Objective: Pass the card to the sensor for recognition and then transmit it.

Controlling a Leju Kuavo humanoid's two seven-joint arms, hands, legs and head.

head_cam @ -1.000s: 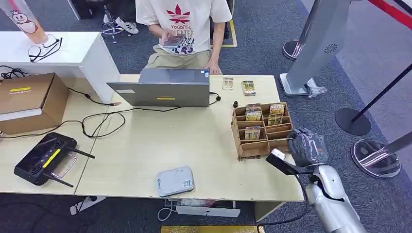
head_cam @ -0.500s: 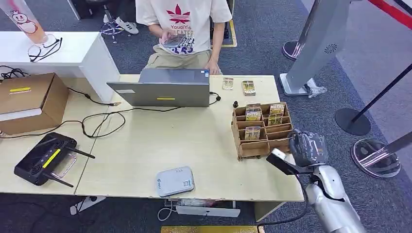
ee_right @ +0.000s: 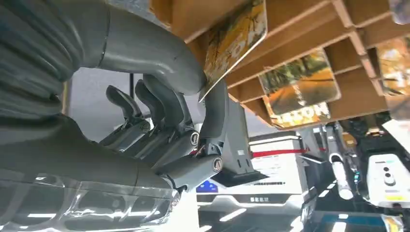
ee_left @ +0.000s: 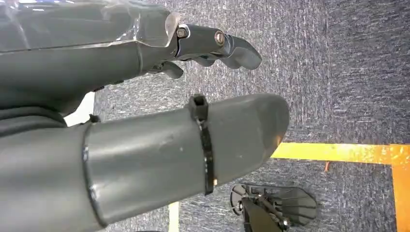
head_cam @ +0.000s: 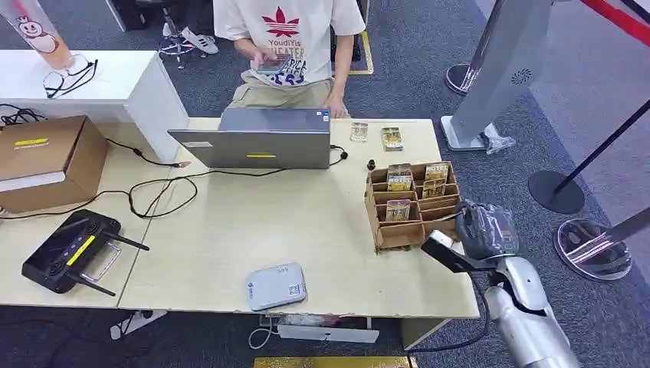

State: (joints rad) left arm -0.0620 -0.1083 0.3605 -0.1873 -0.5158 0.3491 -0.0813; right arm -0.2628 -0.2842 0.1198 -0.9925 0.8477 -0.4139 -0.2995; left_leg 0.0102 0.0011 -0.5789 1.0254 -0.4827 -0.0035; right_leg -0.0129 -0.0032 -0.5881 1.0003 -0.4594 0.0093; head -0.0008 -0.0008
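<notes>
A cardboard card rack (head_cam: 381, 222) stands on the right part of the table, with picture cards (head_cam: 398, 178) upright in its slots. My right hand (head_cam: 483, 228) is at the rack's right end. In the right wrist view its thumb and a finger pinch the corner of a yellow-leaf card (ee_right: 237, 38) that sits at a rack slot (ee_right: 300, 29). The grey-white sensor box (head_cam: 276, 286) lies near the table's front edge. My left hand (ee_left: 193, 96) hangs over grey carpet, fingers apart, holding nothing.
A laptop (head_cam: 257, 146) sits at the table's back with a person (head_cam: 287, 46) seated behind it. Two loose cards (head_cam: 392, 138) lie beside it. A black controller (head_cam: 69, 249), cables and a cardboard box (head_cam: 46, 157) occupy the left. Stanchion bases (head_cam: 594, 249) stand to the right.
My right hand has stayed at the rack's right end, shifting only slightly. Nothing on the table has moved.
</notes>
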